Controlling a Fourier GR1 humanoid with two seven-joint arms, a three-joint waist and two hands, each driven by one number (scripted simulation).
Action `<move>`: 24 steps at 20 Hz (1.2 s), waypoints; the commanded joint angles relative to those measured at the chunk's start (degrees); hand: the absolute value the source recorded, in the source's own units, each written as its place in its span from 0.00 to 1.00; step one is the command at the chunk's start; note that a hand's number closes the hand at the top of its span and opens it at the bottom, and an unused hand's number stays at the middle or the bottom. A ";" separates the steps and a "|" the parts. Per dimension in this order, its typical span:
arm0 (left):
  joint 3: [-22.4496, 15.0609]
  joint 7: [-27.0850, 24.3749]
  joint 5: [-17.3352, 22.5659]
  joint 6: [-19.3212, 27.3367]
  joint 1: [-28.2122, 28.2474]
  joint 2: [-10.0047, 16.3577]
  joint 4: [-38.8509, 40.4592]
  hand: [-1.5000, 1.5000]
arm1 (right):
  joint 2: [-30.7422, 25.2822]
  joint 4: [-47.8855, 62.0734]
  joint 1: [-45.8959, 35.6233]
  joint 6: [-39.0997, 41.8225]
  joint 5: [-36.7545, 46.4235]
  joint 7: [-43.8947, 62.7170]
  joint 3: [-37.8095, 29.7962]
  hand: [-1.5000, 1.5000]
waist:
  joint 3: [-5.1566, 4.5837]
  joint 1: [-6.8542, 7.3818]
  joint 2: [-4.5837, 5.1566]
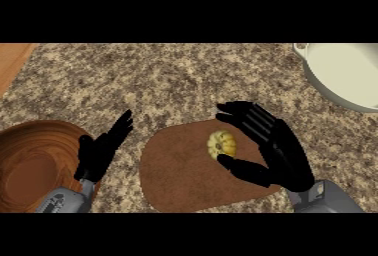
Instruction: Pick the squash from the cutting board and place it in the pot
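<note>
2 black hands of mine showed nearest. My left hand (100,150) rested open beside a round brown wooden bowl (29,150). My right hand (284,152) was spread, with thumb and fingers (251,120) flanking the small yellow ribbed squash (221,144), which lay on the brown rounded cutting board (184,177). I judged I should close evenly across its middle before lifting toward the pale pot (343,75), far right.

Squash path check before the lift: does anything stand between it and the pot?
Nothing visible: only bare counter lies between the squash and the pot at upper right. The right hand flanks the squash.
</note>
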 commanded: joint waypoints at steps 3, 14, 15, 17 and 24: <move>0.83 3.47 0.77 -1.38 1.80 1.26 -1.76 0.50 | 4.64 -9.88 -0.56 5.63 16.82 18.17 11.53 0.00 | -0.12 -1.11 -0.22; 2.49 1.18 -0.69 -2.62 -0.33 -0.62 3.73 0.50 | 22.14 -8.08 -9.70 28.04 19.25 53.43 10.33 0.00 | -0.09 -0.91 0.36; 2.94 0.84 -0.18 -4.39 1.17 1.14 2.12 0.50 | 21.85 -5.57 -9.21 28.09 18.08 52.78 8.34 0.00 | -0.06 -0.64 0.37; 2.74 2.65 -0.56 -3.17 2.21 1.29 -1.57 0.50 | 19.72 -2.31 -7.65 29.93 15.07 51.30 5.80 0.00 | -0.01 -0.38 0.38; 5.06 1.04 -0.66 -5.82 0.23 -0.08 3.55 0.50 | 18.33 5.33 -6.96 38.56 13.94 51.06 5.97 0.00 | -0.02 -0.91 0.41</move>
